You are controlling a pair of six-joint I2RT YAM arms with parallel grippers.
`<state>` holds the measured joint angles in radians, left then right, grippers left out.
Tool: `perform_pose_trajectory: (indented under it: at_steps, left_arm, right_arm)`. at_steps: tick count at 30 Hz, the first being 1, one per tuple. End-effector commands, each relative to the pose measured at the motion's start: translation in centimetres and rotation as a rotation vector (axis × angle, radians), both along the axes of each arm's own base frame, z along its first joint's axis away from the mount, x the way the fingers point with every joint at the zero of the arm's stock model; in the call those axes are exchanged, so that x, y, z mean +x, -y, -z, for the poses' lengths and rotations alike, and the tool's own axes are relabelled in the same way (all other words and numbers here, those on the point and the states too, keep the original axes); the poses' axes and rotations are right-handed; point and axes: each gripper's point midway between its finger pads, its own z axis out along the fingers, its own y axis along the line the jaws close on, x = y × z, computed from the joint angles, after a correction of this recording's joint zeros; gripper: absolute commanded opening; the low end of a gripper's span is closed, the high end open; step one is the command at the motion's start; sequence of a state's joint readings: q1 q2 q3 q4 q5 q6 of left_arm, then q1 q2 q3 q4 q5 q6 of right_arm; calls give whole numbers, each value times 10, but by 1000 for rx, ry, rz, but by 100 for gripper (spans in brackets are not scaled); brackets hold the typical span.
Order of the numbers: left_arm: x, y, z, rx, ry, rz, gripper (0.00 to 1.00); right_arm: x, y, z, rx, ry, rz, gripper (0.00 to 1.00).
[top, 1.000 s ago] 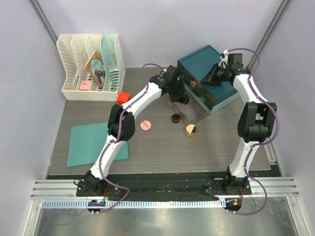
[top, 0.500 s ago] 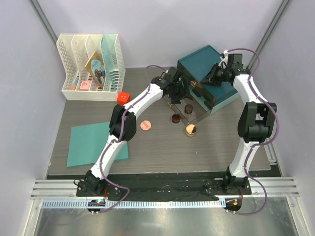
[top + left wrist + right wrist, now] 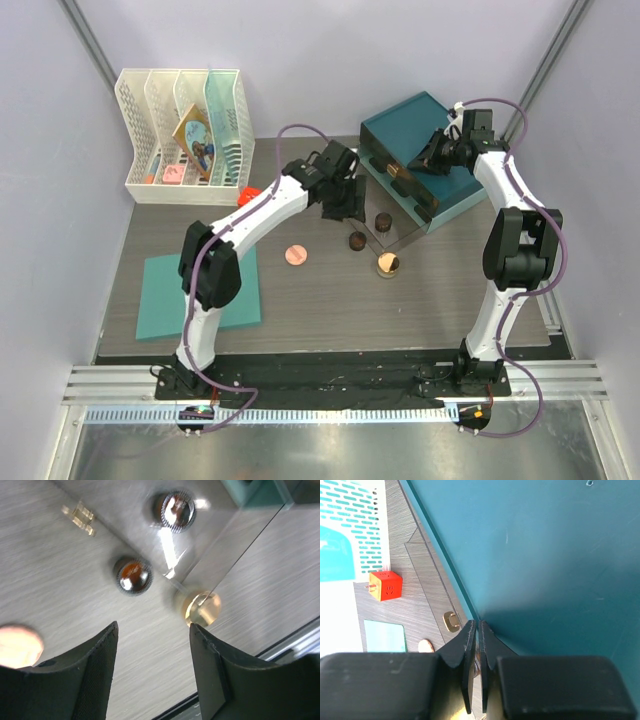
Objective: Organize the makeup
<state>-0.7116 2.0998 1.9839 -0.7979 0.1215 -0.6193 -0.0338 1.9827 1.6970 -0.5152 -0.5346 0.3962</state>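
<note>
My left gripper (image 3: 341, 204) (image 3: 152, 626) is open and empty, hovering above the table. Below it one dark brown jar (image 3: 381, 220) (image 3: 174, 510) stands at the clear lid (image 3: 392, 232) of the teal case (image 3: 425, 130). A second dark brown jar (image 3: 355, 240) (image 3: 132, 576) stands on the table beside it. The gold-lidded jar (image 3: 388, 264) (image 3: 202, 607) is nearer, at the lid's edge. The pink compact (image 3: 295, 254) (image 3: 17, 645) lies to the left. My right gripper (image 3: 432, 160) (image 3: 476, 625) is shut and empty at the case's top front edge. Tube, bottle and sticks are out of view.
A white rack (image 3: 180, 130) with a picture card stands at the back left. A red cube (image 3: 243, 192) (image 3: 385, 585) sits near it. A flat teal mat (image 3: 170, 290) lies at the front left. A gold latch (image 3: 451, 621) is on the clear lid.
My left gripper has let go of the dark brown jar at the clear lid and pulled back to the left, its elbow swinging left. The right arm has not moved.
</note>
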Motion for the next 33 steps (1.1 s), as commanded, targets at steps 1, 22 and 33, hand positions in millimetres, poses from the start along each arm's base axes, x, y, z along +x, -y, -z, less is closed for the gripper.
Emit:
perform_pose_trajectory:
  at_steps: [1, 22, 33]
  left_arm:
    - [-18, -28, 19, 144, 31, 70, 59]
    - [-6, 2, 88, 147, -39, 111, 68]
    - [1, 23, 91, 144, 12, 126, 68]
  right_arm:
    - [-90, 25, 130, -177, -522, 23, 14]
    - [-91, 26, 131, -188, -525, 23, 14]
    - [-93, 27, 133, -190, -533, 24, 14]
